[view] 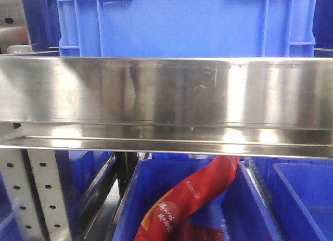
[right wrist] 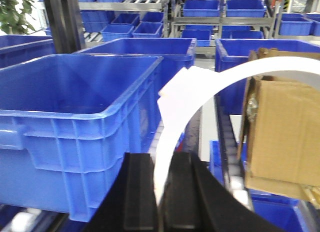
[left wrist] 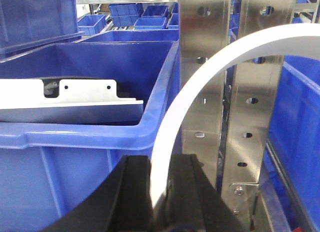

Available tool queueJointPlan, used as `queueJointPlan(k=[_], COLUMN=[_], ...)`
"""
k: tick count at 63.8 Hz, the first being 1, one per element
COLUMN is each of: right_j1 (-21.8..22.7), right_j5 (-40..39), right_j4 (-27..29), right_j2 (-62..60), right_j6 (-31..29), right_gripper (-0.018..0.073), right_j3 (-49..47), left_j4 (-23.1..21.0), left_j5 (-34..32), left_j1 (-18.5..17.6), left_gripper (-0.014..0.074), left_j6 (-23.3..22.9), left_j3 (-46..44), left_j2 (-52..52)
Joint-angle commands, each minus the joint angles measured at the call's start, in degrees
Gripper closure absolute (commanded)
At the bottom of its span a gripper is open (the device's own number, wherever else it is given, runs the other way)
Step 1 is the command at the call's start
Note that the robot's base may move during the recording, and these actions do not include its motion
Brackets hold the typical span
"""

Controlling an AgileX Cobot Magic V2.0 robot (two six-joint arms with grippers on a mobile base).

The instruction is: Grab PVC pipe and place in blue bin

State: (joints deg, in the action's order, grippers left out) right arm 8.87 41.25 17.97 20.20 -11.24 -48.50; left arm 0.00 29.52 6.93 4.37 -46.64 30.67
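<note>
In the left wrist view my left gripper [left wrist: 160, 158] is shut on a white flat-sided PVC pipe arc [left wrist: 200, 74] that curves up and off to the right. A large blue bin [left wrist: 90, 134] stands just left of it, rim about level with the fingertips. In the right wrist view my right gripper [right wrist: 160, 154] is shut on a second white PVC pipe arc [right wrist: 176, 111], with a squared end showing. An empty blue bin [right wrist: 75, 114] stands just to its left. Neither gripper nor pipe shows in the front view.
The left bin holds a white bracket plate [left wrist: 75, 99]. Perforated steel uprights [left wrist: 202, 91] stand right behind the left pipe. A cardboard box [right wrist: 282, 132] sits to the right of the right pipe. A steel shelf beam [view: 166, 90] fills the front view, with a red packet [view: 192, 194] in a bin below.
</note>
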Motion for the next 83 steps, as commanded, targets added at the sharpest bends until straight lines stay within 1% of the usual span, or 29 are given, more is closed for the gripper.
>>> queueJointPlan(k=[1,7,11,16,21,27,30,35,40,50,58,61,65,75,79,83], right_j1=[0.0,0.0,0.0,0.0,0.0,0.0,0.0,0.0,0.0,0.0,0.0,0.0,0.0,0.0,-0.5,-1.4], right_j5=[-2.0,-2.3,-2.3,-2.3,-2.3,-3.1,-3.3,-3.6,-4.0,-3.5,-2.2,-2.0,-2.0,-1.2,-1.1,-1.1], right_j4=[0.8,0.8,0.8,1.5,2.5,4.6,6.4,9.7,12.3,15.5,17.5,18.7,19.7,20.4,21.9,25.9], right_j2=[-0.2,-0.2,-0.2,0.2,1.0,2.2,3.0,4.2,5.3,7.9,10.7,11.8,13.2,17.2,18.6,19.6], right_j6=[-0.3,-0.3,-0.3,-0.3,-0.4,-2.3,-4.8,-8.6,-10.5,-11.4,-14.7,-15.3,-15.3,-15.5,-18.0,-22.0], right_gripper=[0.0728,0.0728,0.0728,0.0728,0.0728,0.0728,0.0728,0.0728,0.0728,0.0728,0.0728,0.0728,0.0728,0.0728,0.0728,0.0728], right_j3=[0.0,0.0,0.0,0.0,0.0,-0.1,-0.1,-0.1,-0.1,-1.8,-4.9,-6.0,-7.6,-10.3,-10.8,-11.4], left_j4=[-2.4,-5.3,-8.4,-9.7,-9.8,-12.0,-13.6,-17.1,-18.9,-19.4,-19.4,-19.3,-19.1,-19.1,-19.1,-19.1], left_j5=[-2.5,-4.0,-4.7,-5.0,-4.8,-4.8,-4.8,-4.8,-5.3,-4.9,-4.8,-5.0,-5.6,-6.6,-6.6,-6.7], left_j1=[0.0,0.0,0.0,0.0,0.0,-0.4,-1.2,-3.0,-5.0,-9.2,-12.7,-14.1,-15.4,-18.1,-19.1,-20.6], left_gripper=[0.0707,0.0707,0.0707,0.0707,0.0707,0.0707,0.0707,0.0707,0.0707,0.0707,0.0707,0.0707,0.0707,0.0707,0.0707,0.0707], left_j6=[-0.1,-0.1,-0.1,-0.1,0.7,4.8,6.9,10.7,13.2,13.6,13.7,14.6,16.5,16.6,16.6,16.6], left_j3=[0.1,0.1,-0.2,-0.6,-1.1,-1.4,-1.4,-1.4,-1.5,-3.7,-7.2,-8.7,-10.5,-15.1,-16.5,-17.8], left_j2=[-0.2,-0.2,-0.2,-0.1,0.0,0.0,0.0,0.0,0.5,3.6,7.7,9.4,11.4,17.3,19.7,21.7])
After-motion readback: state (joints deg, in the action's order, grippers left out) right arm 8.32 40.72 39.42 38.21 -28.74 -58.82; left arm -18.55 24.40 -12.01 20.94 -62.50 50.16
